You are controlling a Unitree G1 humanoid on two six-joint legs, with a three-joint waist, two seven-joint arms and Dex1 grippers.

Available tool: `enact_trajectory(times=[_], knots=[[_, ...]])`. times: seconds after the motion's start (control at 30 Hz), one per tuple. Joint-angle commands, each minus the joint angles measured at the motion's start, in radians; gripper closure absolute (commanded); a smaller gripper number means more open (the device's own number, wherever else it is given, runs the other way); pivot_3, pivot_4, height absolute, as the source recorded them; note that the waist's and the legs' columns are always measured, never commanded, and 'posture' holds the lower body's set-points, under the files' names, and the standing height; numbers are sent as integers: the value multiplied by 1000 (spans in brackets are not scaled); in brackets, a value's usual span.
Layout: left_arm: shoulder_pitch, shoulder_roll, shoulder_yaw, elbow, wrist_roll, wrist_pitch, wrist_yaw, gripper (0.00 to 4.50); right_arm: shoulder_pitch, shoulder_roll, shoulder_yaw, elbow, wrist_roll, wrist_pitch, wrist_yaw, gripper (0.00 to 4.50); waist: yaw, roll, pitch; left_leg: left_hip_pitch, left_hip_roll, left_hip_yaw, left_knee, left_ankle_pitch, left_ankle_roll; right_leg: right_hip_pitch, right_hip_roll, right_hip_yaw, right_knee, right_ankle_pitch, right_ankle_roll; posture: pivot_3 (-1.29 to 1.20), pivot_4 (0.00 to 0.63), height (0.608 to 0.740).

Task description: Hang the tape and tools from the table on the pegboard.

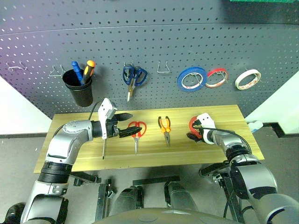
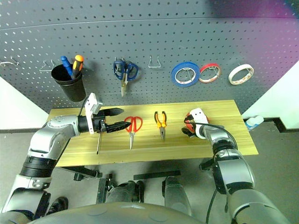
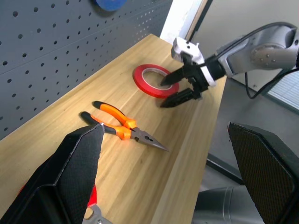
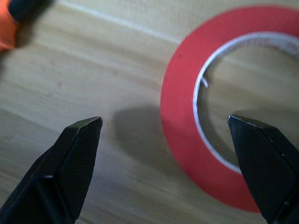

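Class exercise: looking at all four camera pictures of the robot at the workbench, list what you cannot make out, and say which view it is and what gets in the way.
- Red tape, head views: the right gripper covers much of the ring.
- Red tape, right wrist view: the picture's edge cuts the ring off.
- Screwdriver, left eye view: the left gripper hides its handle.
- Red scissors, left wrist view: a finger hides nearly all.
- Pliers, right wrist view: just a blurred corner.

I see table (image 1: 219, 114), light wood | lying flat on it: screwdriver (image 1: 103, 150), red scissors (image 1: 136, 133), pliers (image 1: 165, 128), red tape (image 3: 150, 80)
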Motion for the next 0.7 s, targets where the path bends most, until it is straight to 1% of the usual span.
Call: enact_trajectory(times=[0.03, 0.53, 0.63, 0.7], knots=[[14, 8, 20, -42, -21, -2, 7, 67, -30, -12, -7, 2, -4, -10, -3, 0, -1, -1, 3, 0, 0, 0, 0, 0, 0, 0, 0, 0, 0, 0, 0, -36, 209, 740], [33, 11, 21, -65, -31, -1, 21, 67, -55, -21, -6, 42, -18, -39, 3, 0, 0, -2, 9, 0, 0, 0, 0, 0, -1, 0, 0, 0, 0, 0, 0, -32, 205, 740], [34, 12, 21, -67, -32, -2, 22, 0, -56, -23, -7, 55, -22, -39, -5, 597, 0, -2, 10, 0, 0, 0, 0, 0, -1, 0, 0, 0, 0, 0, 0, -32, 204, 740], [35, 14, 22, -68, -31, -2, 23, 0, -58, -22, -8, 61, -21, -39, 0, 1282, 0, -2, 11, 0, 0, 0, 0, 0, -1, 0, 0, 0, 0, 0, 0, -29, 205, 740]])
